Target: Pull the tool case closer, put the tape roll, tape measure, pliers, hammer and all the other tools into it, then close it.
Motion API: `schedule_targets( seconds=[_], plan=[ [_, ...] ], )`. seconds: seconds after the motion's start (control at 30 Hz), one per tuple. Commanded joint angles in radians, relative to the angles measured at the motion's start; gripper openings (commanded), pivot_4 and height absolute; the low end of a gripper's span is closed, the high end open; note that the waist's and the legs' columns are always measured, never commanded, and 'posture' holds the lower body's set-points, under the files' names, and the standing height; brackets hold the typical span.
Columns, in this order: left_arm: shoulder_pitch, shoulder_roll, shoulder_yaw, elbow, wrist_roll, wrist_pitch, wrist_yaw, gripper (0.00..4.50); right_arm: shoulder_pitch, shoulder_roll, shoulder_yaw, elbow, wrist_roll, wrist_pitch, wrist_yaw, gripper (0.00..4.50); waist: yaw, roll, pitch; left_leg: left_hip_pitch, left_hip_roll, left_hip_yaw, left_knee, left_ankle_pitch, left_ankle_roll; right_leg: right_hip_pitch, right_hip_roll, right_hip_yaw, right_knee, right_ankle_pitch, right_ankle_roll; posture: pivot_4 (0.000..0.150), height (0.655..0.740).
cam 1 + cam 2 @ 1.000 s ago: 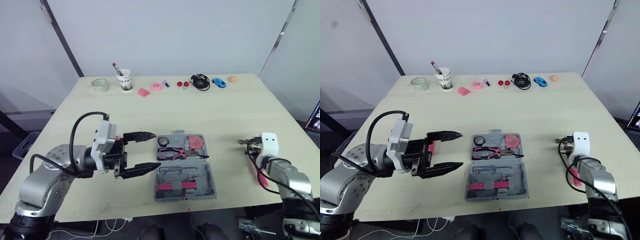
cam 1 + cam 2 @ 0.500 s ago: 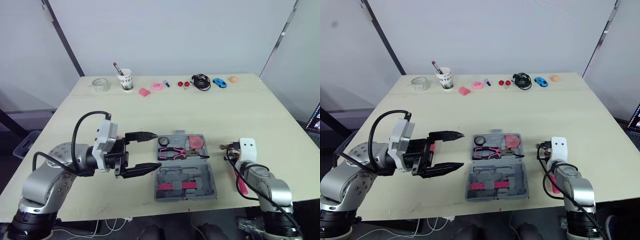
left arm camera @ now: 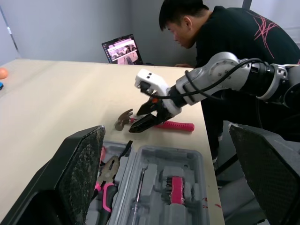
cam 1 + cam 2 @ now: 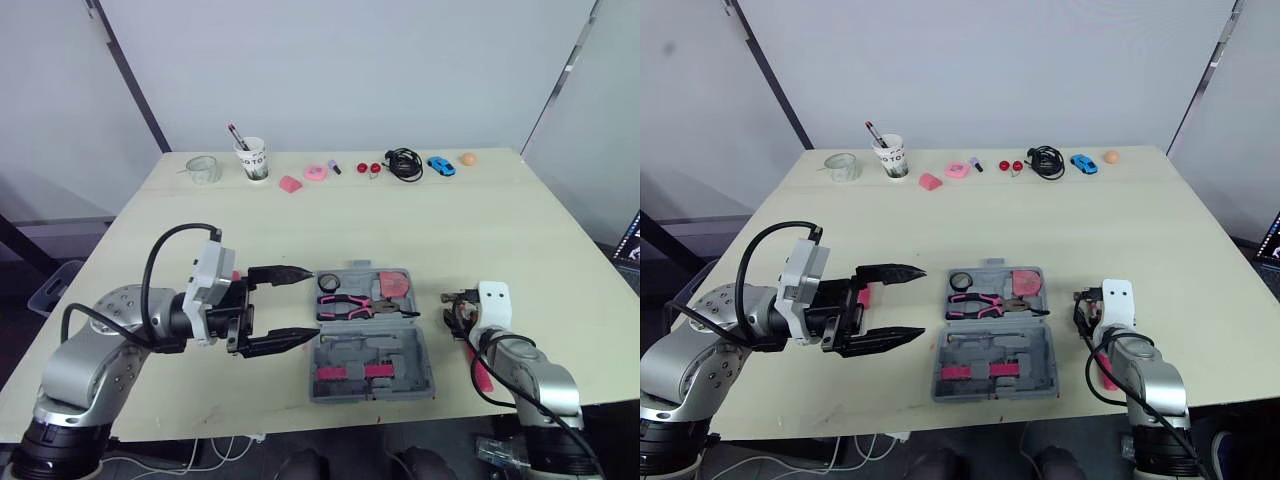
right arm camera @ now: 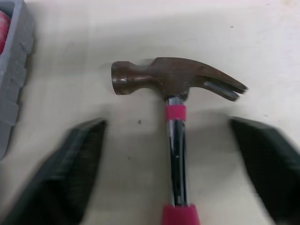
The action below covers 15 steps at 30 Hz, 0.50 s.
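Observation:
The grey tool case lies open at the near middle of the table. Pink-handled pliers, a black tape roll and a pink tape measure lie in its far half. The hammer, with a steel head and pink grip, lies flat on the table just right of the case. My right gripper is open, one finger on each side of the hammer's neck. My left gripper stands open at the case's left edge, holding nothing.
Along the far edge stand a glass jar, a paper cup with pens, small pink items, a black cable, a blue toy car and an orange ball. A person sits by a laptop.
My right arm has moved left toward the case, bringing the hammer with it. Its fingers now stand apart and the hammer rests on the table. The left arm has barely moved.

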Motion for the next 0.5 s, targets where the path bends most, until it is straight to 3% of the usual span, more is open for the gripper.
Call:
schedule_targets(
  seconds=[0.03, 0.23, 0.5],
  plan=[
    [0.005, 0.004, 0.028, -0.001, 0.002, -0.023, 0.002, 4.5, 0.031, -0.054, -0.024, -0.129, 0.014, 0.013, 0.033, 4.48, 0.0, 0.0, 0.0, 0.0, 0.0, 0.0, 0.0, 0.0, 0.0, 0.0, 0.0, 0.0, 0.0, 0.0, 0.0, 0.15, 0.74],
    [0.022, -0.011, 0.038, 0.027, 0.023, -0.064, 0.01, 4.5, 0.049, -0.234, -0.019, -0.238, 0.033, -0.007, 0.174, 4.48, -0.001, 0.0, 0.0, 0.001, 0.0, 0.0, 0.0, 0.0, 0.0, 0.0, 0.0, 0.0, 0.0, -0.002, -0.003, 0.15, 0.74],
    [0.022, -0.021, 0.025, 0.047, 0.034, -0.092, 0.005, 4.5, -0.097, -0.594, 0.16, -0.023, 0.016, -0.336, 0.686, 4.48, 0.0, -0.001, 0.001, 0.001, 0.0, 0.001, 0.0, 0.0, 0.0, 0.0, 0.0, 0.001, 0.0, -0.002, -0.004, 0.15, 0.74]
  ],
)
